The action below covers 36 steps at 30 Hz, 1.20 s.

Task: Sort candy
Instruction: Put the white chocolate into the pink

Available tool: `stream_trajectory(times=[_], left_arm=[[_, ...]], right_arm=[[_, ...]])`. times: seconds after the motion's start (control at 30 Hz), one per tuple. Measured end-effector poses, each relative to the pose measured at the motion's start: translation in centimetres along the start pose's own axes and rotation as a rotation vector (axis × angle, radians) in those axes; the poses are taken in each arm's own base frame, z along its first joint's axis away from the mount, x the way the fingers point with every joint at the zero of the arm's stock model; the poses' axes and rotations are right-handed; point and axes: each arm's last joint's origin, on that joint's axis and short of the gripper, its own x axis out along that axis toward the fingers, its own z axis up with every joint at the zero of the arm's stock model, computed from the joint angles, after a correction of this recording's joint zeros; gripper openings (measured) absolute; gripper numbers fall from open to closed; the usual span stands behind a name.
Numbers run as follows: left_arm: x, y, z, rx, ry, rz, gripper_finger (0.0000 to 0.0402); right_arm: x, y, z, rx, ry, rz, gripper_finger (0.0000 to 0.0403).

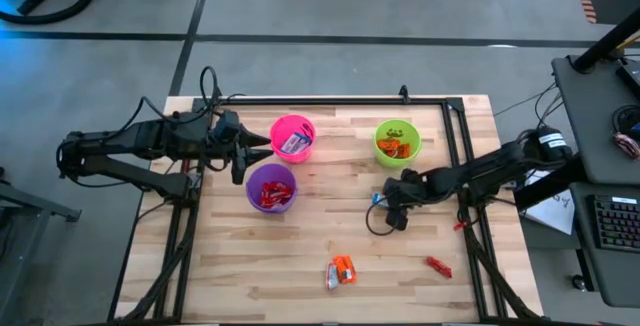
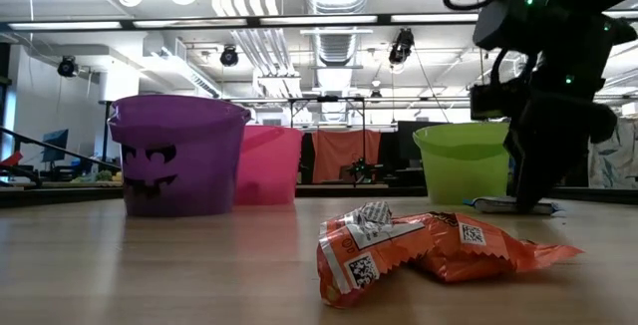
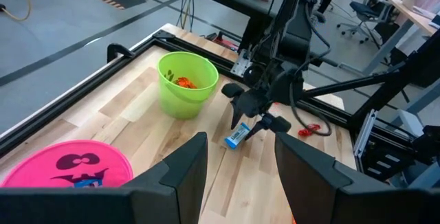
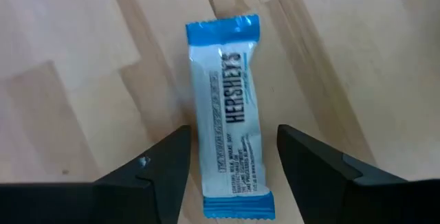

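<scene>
Right wrist view: a blue-and-white Hershey's bar (image 4: 232,119) lies flat on the wooden table (image 4: 62,100), framed between the right gripper (image 4: 232,172)'s half-open fingers, apparently about to be grasped; the fingers are already closing. Beyond, the left gripper (image 1: 255,148) waits open near the pink cup (image 1: 292,138). Cup contents remain partly hidden.

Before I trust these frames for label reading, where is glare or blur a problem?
Right wrist view: blue-and-white wrapped bar sharp, print readable. Low view: bright ceiling lights, purple plastic cup backlit, orange crinkled wrappers sharp. High view: even light, candy too small.
</scene>
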Motion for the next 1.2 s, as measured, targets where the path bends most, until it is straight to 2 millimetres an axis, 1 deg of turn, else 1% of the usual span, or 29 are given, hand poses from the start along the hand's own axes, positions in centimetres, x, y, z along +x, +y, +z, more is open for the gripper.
stream_trajectory(times=[0.1, 0.23, 0.47, 0.57, 0.67, 0.77, 0.9, 1.07, 1.2], left_arm=[[0.0, 0.0, 0.0, 0.000, 0.000, 0.000, 0.0154], [0.0, 0.0, 0.0, 0.000, 0.001, 0.000, 0.0154], [0.2, 0.0, 0.0, 0.018, 0.004, 0.002, 0.0154], [0.2, -0.1, 0.1, 0.022, -0.006, -0.002, 0.0154], [0.2, -0.1, 0.3, 0.017, -0.040, 0.025, 0.0154], [0.2, -0.1, 0.6, 0.029, -0.071, 0.039, 0.0154], [0.8, -0.3, 0.7, 0.114, -0.076, 0.021, 0.0154], [2.6, -1.0, 0.9, 0.183, -0.091, -0.058, 0.0154], [4.6, -1.2, 0.8, 0.196, -0.081, -0.048, 0.0154]], right_arm=[[0.4, 0.0, 0.0, 0.012, 0.018, -0.002, 0.0186], [0.8, 0.2, 0.0, 0.013, 0.034, 0.016, 0.0142], [0.3, 0.2, 0.1, 0.034, 0.020, 0.040, 0.0061], [-0.2, 0.2, 0.1, 0.038, 0.004, 0.055, 0.0043], [-0.9, 0.3, 0.4, 0.043, -0.030, 0.077, 0.0036], [-2.2, 0.9, 1.7, 0.046, -0.124, 0.131, 0.0035], [-4.5, 1.7, 4.4, 0.027, -0.289, 0.178, 0.0035], [-7.8, 2.5, 8.4, -0.067, -0.474, 0.145, 0.0034], [-9.8, 2.8, 10.9, -0.144, -0.588, 0.086, 0.0034]])
